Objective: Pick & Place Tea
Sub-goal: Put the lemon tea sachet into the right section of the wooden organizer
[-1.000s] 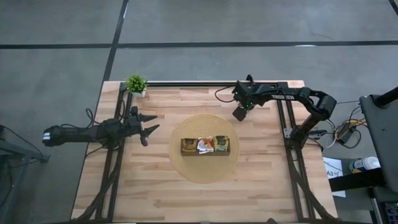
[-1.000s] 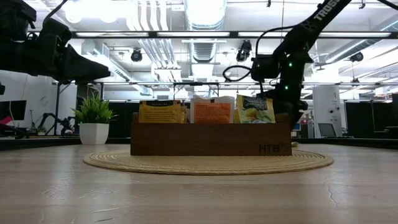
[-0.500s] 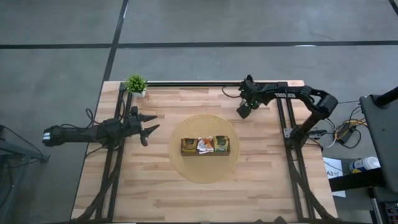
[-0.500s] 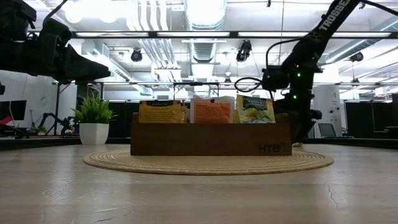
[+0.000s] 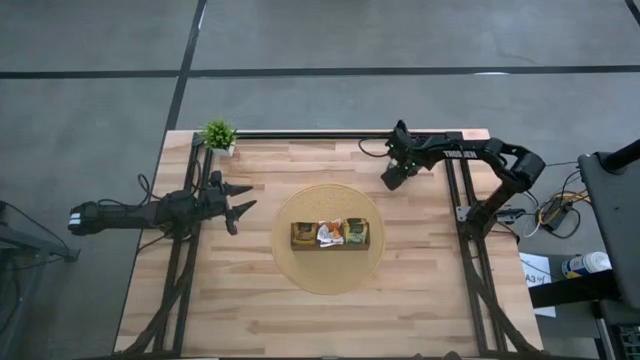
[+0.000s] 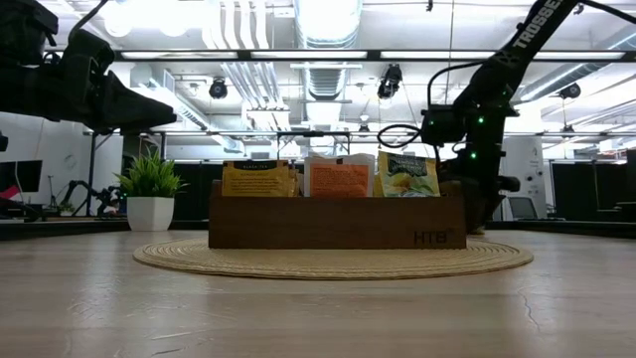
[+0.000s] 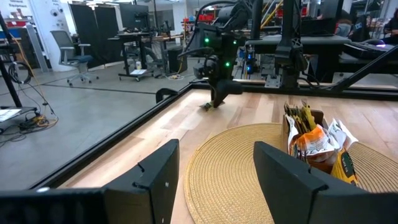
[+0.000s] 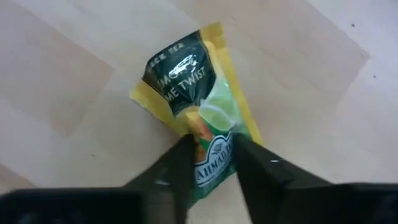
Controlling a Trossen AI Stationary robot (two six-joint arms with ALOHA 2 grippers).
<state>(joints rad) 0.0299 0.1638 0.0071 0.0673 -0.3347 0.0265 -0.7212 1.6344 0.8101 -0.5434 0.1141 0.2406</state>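
A dark green and yellow tea sachet (image 8: 199,99) lies flat on the bare wood near the table's far right corner. My right gripper (image 8: 212,163) points down over it and is shut on its near end; it also shows in the high view (image 5: 392,179) and the left wrist view (image 7: 214,99). More tea sachets (image 5: 334,231) stand upright in the brown wooden tray (image 5: 298,236) on the round woven mat (image 5: 300,270). My left gripper (image 7: 214,180) hangs open over the table's left side (image 5: 238,200), well away from the tray. My right gripper pinches the sachet between its two fingers at the two side edges of its lighter green end (image 8: 211,152). The fingers (image 8: 177,165) come from above, pointing down. The sachet lies on the table, and its paper bulges up between the fingers.
A small potted plant (image 5: 218,135) stands at the far left corner. Black frame rails (image 5: 455,200) run along the table's left, right and far edges. Bare wood lies between the mat and the near edge.
My right gripper has sunk toward the table near the far right corner and shifted a little toward the right edge. The tray, the mat and my left arm have kept still.
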